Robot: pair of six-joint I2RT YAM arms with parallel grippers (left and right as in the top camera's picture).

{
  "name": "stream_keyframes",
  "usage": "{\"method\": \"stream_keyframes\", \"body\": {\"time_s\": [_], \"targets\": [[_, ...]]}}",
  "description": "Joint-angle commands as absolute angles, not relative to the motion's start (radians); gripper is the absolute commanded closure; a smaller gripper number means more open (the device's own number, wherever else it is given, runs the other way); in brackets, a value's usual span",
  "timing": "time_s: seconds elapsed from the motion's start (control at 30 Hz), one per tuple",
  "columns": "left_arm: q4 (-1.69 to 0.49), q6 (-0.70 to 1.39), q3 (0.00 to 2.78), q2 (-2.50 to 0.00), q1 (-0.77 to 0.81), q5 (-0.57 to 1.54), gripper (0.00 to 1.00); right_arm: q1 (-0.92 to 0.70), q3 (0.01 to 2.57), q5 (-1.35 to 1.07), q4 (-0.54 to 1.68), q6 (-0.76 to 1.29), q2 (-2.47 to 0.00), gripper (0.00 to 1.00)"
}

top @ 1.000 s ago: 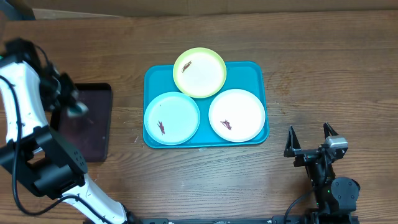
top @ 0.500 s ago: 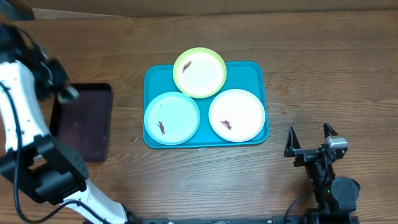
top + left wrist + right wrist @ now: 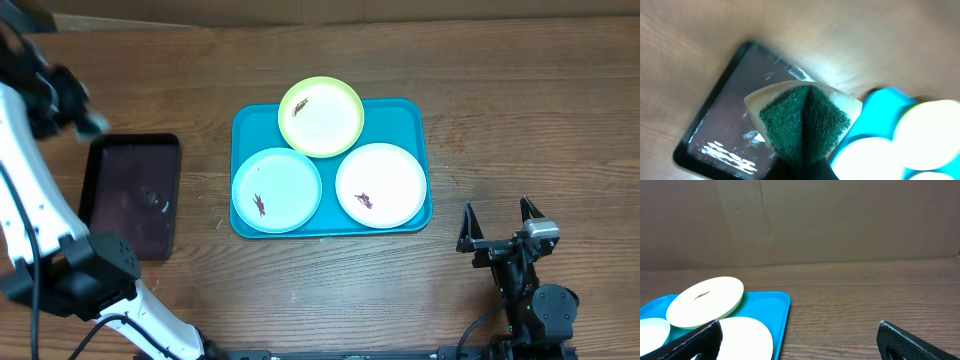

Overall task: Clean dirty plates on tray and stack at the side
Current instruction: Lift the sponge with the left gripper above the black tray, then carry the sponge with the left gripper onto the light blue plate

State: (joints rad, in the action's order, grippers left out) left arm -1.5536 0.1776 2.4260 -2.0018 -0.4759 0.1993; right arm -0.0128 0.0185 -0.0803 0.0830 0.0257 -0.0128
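Note:
The turquoise tray (image 3: 405, 116) lies mid-table with three plates on it: a yellow-green one (image 3: 321, 117) at the back, a mint-blue one (image 3: 277, 190) front left and a white one (image 3: 381, 186) front right. Each carries a small dark smear. My left gripper (image 3: 88, 122) hovers at the far left, beyond the black tray's back edge, shut on a folded sponge (image 3: 802, 117) with a green scouring face and a beige rim. My right gripper (image 3: 497, 228) rests open near the front right, apart from the tray. Its view shows the yellow-green plate (image 3: 705, 302) and the white plate (image 3: 745, 337).
A smaller black rectangular tray (image 3: 130, 195) with wet streaks lies left of the turquoise tray, and shows under the sponge as a black tray (image 3: 725, 120) in the left wrist view. A cardboard wall (image 3: 800, 220) closes off the back of the table.
My left arm has carried the sponge from above the black tray toward the back left. The plates and the right arm have not moved.

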Motion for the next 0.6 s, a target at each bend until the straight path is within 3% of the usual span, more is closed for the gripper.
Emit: {"method": "stream_keyframes", "body": {"time_s": [0.0, 0.23, 0.57], "targets": [[-1.607, 0.207, 2.606, -1.967, -0.416, 0.359, 0.96, -0.01, 0.008, -0.08, 0.08, 0.025, -0.003, 0.0], [-1.689, 0.189, 2.621, -1.975, -0.235, 0.382, 0.96, -0.01, 0.008, -0.08, 0.08, 0.025, -0.003, 0.0], [-1.617, 0.119, 2.149, -1.975, 0.065, 0.295, 0.96, -0.01, 0.008, -0.08, 0.08, 0.025, -0.003, 0.0]]}}
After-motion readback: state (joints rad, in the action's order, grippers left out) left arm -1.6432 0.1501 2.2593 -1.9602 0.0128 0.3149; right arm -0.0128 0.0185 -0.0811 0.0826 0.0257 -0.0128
